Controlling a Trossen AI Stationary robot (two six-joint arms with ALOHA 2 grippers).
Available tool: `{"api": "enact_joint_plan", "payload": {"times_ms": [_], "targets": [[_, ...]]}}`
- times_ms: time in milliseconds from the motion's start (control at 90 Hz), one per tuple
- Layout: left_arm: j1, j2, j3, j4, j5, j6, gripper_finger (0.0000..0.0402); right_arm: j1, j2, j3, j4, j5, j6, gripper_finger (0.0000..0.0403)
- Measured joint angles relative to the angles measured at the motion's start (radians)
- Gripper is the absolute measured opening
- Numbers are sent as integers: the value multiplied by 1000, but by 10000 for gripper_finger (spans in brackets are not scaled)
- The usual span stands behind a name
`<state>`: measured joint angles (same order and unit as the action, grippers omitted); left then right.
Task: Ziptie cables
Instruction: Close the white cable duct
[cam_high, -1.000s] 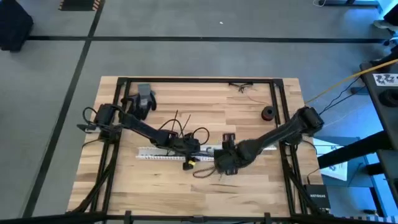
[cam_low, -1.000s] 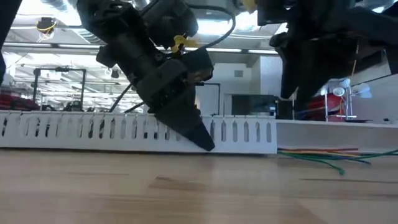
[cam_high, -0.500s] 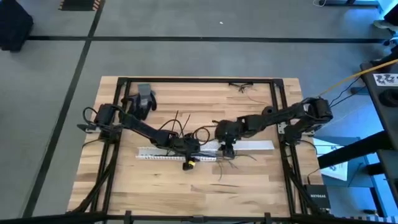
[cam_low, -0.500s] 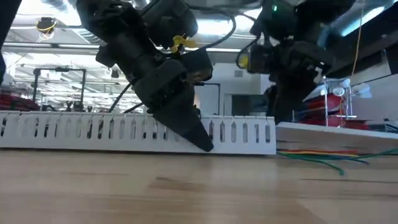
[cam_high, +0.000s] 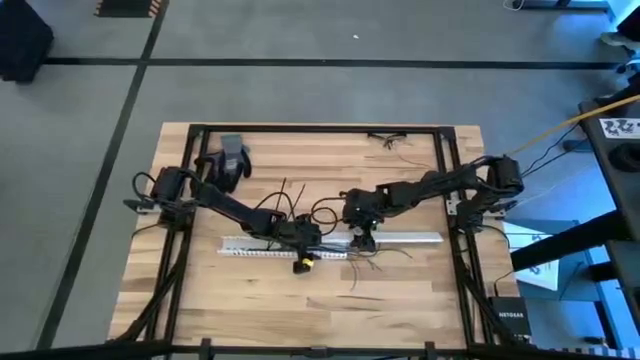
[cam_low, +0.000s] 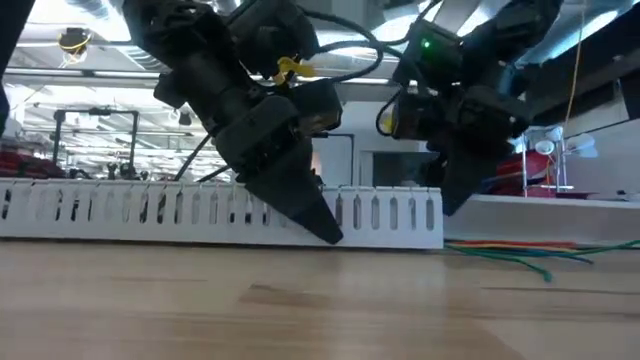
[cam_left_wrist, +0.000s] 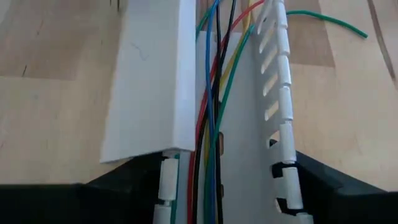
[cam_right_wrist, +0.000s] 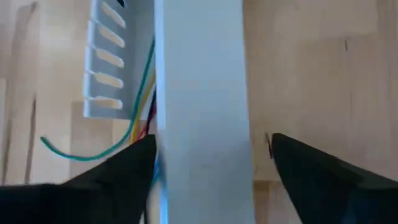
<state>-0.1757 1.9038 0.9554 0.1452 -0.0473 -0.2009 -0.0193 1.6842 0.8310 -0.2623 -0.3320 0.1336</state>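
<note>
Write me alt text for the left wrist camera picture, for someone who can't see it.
Coloured cables, red, blue, black, yellow and green, run lengthwise inside a white slotted channel, with a flat white cover strip lying along one side. The left gripper straddles the channel, its dark fingers outside both walls, on a wooden table.

Grey floor (cam_high: 300, 90), black tape lines (cam_high: 330, 62)
</note>
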Motion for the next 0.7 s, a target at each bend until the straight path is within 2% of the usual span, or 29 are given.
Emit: {"api": "enact_joint_plan", "payload": {"times_ms": [133,333,700], "targets": [[0,0,0,1,0,1,235,0,15,0,20,-33,0,340],[0,0,0,0,0,3,235,-1,31,-1,79,-148,-5,315],[0,0,0,0,0,7,235,0,61,2,65,-122,-9,268]]}}
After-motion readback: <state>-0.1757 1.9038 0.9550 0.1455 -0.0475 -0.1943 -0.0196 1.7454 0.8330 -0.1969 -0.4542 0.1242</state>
